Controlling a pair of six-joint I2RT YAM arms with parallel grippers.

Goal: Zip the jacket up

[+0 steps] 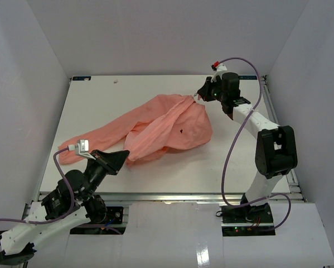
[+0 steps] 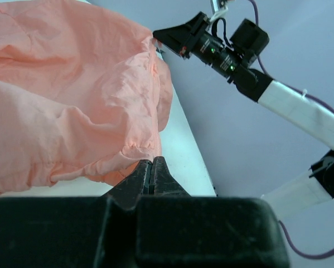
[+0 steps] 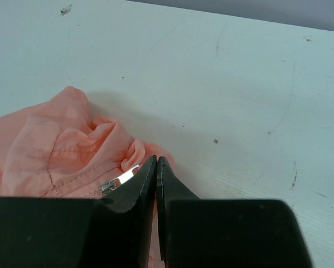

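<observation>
White walls (image 1: 155,33) enclose a white tabletop (image 1: 100,100), seen from above with both arm bases at its near edge. The jacket (image 1: 172,125) lies crumpled on the tabletop, stretched on a diagonal from the near left toward the far right, with one sleeve trailing to the near left edge. Its far right end is drawn up into a narrow point.

The right hand (image 1: 199,96) meets that point at the far right of the tabletop. In the right wrist view its fingers are pressed together on the jacket's zip pull. The silver zip pull (image 3: 117,183) runs from the fingertips to the jacket, on their left in that view.

The left hand (image 1: 124,153) sits at the near left, its tip at the jacket's near hem. In the left wrist view its fingers (image 2: 162,173) are fully closed, the tips touching the gathered hem. Whether any cloth is pinched between them cannot be told.
</observation>
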